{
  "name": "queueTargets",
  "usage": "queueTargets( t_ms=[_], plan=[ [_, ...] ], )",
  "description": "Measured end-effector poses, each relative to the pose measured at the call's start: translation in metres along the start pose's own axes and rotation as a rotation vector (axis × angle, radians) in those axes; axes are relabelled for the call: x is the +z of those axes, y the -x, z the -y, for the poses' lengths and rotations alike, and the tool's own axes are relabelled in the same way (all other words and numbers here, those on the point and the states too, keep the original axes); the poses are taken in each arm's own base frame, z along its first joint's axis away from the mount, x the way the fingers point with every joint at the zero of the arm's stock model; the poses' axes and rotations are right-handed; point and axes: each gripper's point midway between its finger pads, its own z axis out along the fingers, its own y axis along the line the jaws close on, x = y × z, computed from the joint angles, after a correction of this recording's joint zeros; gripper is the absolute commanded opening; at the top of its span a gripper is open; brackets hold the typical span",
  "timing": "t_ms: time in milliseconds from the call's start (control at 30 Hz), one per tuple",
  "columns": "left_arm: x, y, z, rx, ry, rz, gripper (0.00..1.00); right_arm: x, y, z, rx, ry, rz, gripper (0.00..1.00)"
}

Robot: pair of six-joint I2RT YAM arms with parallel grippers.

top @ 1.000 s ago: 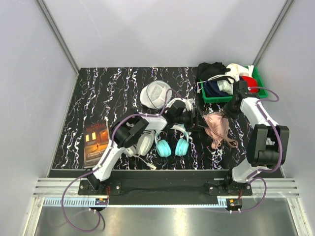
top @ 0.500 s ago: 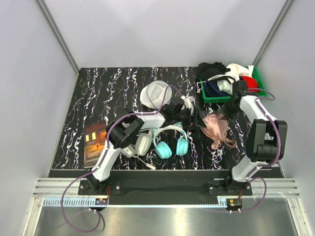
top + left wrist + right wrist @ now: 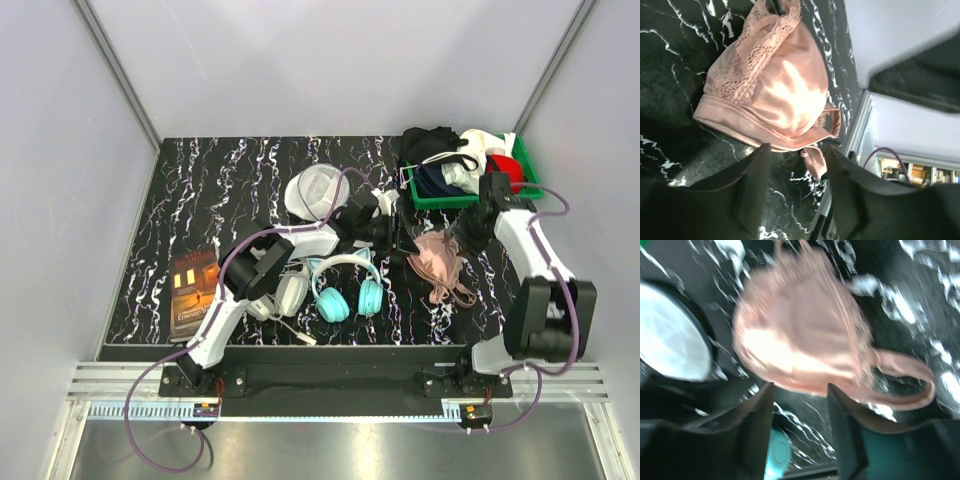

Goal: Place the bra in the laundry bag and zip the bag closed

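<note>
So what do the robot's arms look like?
The left arm and the right arm match: chunky white tubes linked by round black joints. A thin purple cable loops out from each one. The wrists are black, and the jaws at the ends are flat, dark plates.

The bra (image 3: 775,85) lies on the black, white-veined worktop (image 3: 670,75), with lace trim along its upper-left edge and its band nearest the fingers (image 3: 752,195). The fingers stand apart and blurred. A short strap end (image 3: 815,162) shows in the gap between them.
</note>
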Motion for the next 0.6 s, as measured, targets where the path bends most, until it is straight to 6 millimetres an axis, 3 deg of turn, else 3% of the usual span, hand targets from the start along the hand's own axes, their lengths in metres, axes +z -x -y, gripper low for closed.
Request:
queueTargets(
  t_ms=[167,233,400,600],
  plan=[
    [-0.004,-0.011,-0.01,0.033,0.055,-0.045,0.39,-0.007,-0.033,0.021,0.0,0.014,-0.03,0.34],
    [-0.007,-0.014,-0.011,0.053,0.079,-0.055,0.39,0.0,-0.042,0.025,0.002,0.013,-0.055,0.22],
    [-0.009,-0.011,0.0,0.088,0.078,-0.055,0.38,0.017,-0.052,0.026,0.007,0.029,-0.095,0.18],
    [-0.004,0.001,0.029,0.123,0.032,-0.032,0.39,0.037,-0.064,0.022,0.045,0.06,-0.152,0.15]
  ],
)
